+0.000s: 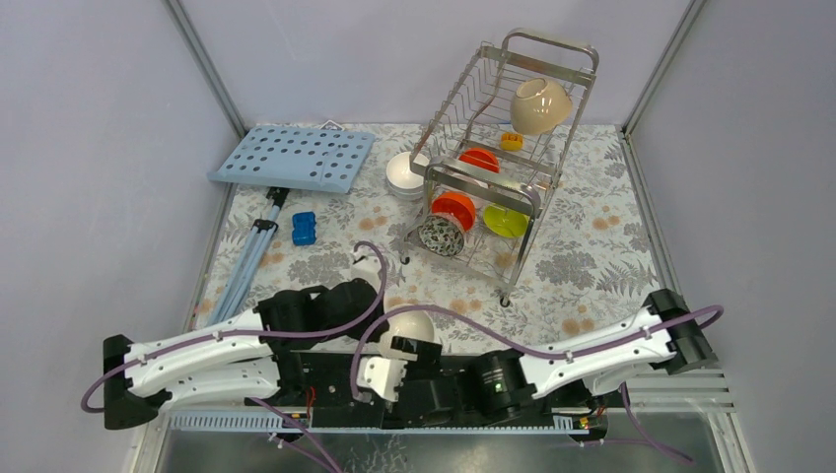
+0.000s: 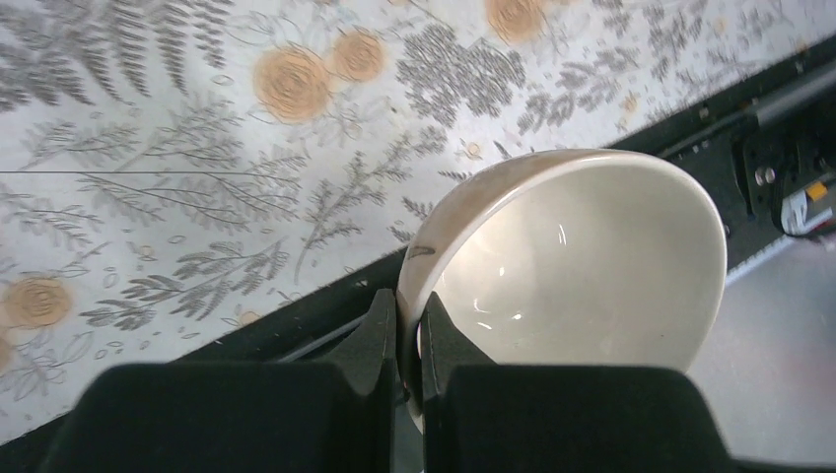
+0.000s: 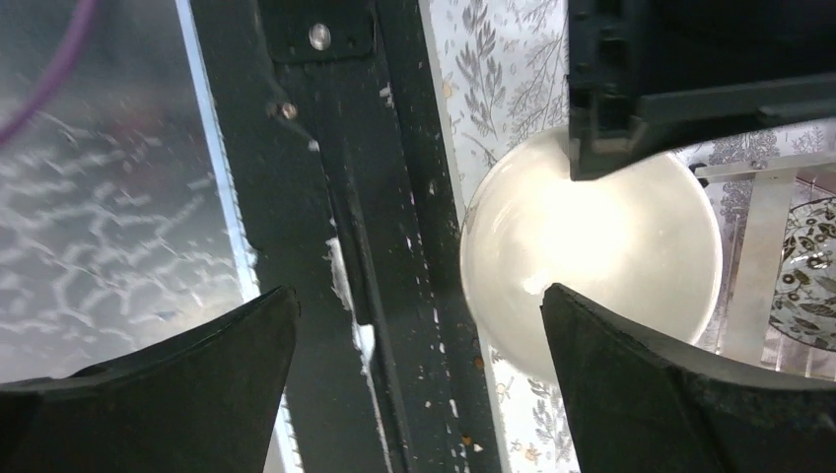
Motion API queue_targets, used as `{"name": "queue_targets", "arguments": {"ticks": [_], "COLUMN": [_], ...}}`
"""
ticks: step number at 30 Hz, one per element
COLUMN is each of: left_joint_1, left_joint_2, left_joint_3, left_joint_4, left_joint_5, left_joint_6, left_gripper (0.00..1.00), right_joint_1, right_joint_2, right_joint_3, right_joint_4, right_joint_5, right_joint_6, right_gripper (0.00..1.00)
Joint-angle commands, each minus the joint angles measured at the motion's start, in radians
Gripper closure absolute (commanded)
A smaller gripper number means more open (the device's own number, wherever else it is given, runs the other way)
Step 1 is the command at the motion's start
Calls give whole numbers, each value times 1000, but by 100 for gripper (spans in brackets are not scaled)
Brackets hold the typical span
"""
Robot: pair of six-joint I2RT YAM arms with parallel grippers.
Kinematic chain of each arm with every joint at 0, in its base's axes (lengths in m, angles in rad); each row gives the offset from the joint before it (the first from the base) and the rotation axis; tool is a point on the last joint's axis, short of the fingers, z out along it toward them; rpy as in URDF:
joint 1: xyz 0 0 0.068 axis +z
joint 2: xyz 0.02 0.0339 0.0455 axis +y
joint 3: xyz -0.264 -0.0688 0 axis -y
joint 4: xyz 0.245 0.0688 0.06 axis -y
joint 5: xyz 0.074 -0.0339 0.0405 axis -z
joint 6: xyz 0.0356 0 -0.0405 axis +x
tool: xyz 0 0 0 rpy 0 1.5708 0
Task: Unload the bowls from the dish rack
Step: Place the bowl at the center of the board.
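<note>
**Unloading under way: one bowl in hand, five in the rack**

The dish rack stands upright at the far side of the table.

The left gripper is pinched narrow on the rim of a pale bowl, one finger inside the wall and one outside. The bowl is tipped on its side. It is held well in front of the rack, down by the arm bases. The views do not show whether it touches the table.

The right gripper is spread wide with nothing between its fingers. It sits just beside the held bowl, also well in front of the rack.

Out of the rack: a short stack of white bowls on the table just beside the rack's left side.

In the rack:
- a cream-beige bowl, tilted, on the top tier
- an orange-red bowl below it
- a second orange-red bowl on the lower tier
- a speckled bowl on the lower tier
- a lime-green bowl on the lower tier

Judgement: the task is less than half done. The held bowl is not yet set down, and five bowls are left to lift out.
</note>
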Motion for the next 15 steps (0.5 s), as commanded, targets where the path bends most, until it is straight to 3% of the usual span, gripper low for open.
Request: {"name": "queue_targets", "arguments": {"ticks": [1,8,11,15], "left_joint_1": [10,78,148,299], "left_joint_2": [-65,-112,-90,-32], "left_joint_3": [85,147,156,144], "left_joint_4": [22,-51,-46,4], "left_joint_5": [-175,-331,-352,-328], "left_joint_6": [-55,-58,-46,-4], "left_gripper": [100,100,100,100], "right_joint_1": [5,5,5,5], "right_joint_2": [-121,-305,-349,-333], "right_joint_3": [25,-172,-239,-256], "right_joint_4": [80,259,317,264], "right_joint_5": [47,200,242,348], "right_joint_6": [146,334,390,498], "right_gripper": [0,0,0,0]}}
